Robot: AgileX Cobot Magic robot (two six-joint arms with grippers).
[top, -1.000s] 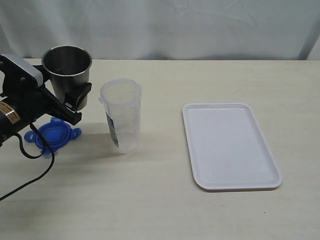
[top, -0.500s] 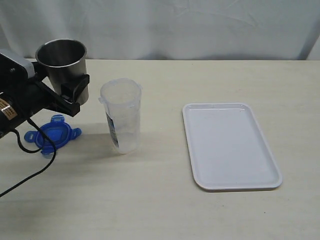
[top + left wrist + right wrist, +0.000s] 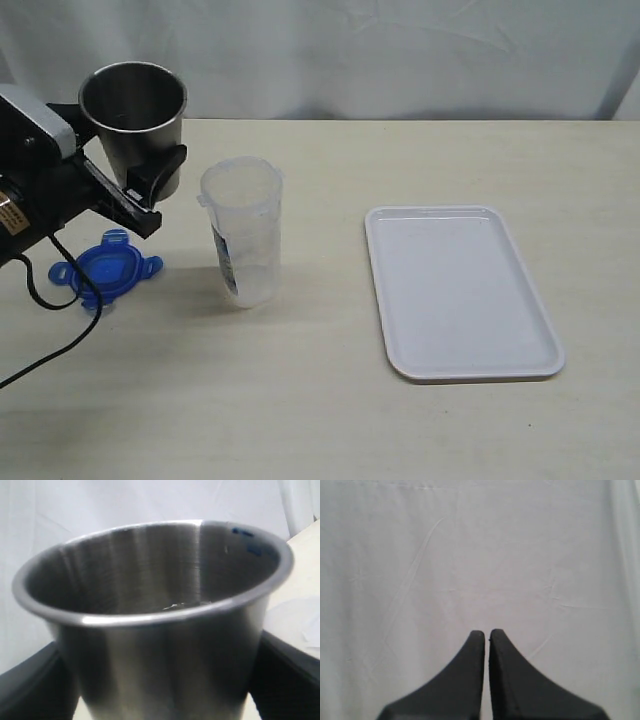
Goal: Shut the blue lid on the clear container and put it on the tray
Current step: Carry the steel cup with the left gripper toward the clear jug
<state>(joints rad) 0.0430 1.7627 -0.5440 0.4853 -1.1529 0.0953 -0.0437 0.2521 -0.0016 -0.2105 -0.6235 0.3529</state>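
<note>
The clear container (image 3: pixel 242 243) stands upright and uncovered on the table, left of centre. The blue lid (image 3: pixel 105 268) lies flat on the table to its left. The white tray (image 3: pixel 458 290) rests on the right, with nothing on it. My left gripper (image 3: pixel 150 190) is shut on a grey metal cup (image 3: pixel 134 120), held in the air above the lid; the cup (image 3: pixel 155 625) fills the left wrist view. My right gripper (image 3: pixel 487 635) is shut on nothing, facing a white backdrop, and is out of the exterior view.
A black cable (image 3: pixel 60 335) trails from the left arm across the table near the lid. A white cloth backdrop (image 3: pixel 400 50) hangs behind the table's far edge.
The left gripper has lifted the metal cup higher, swinging it left and then back right. The lid, container and tray have not moved.
</note>
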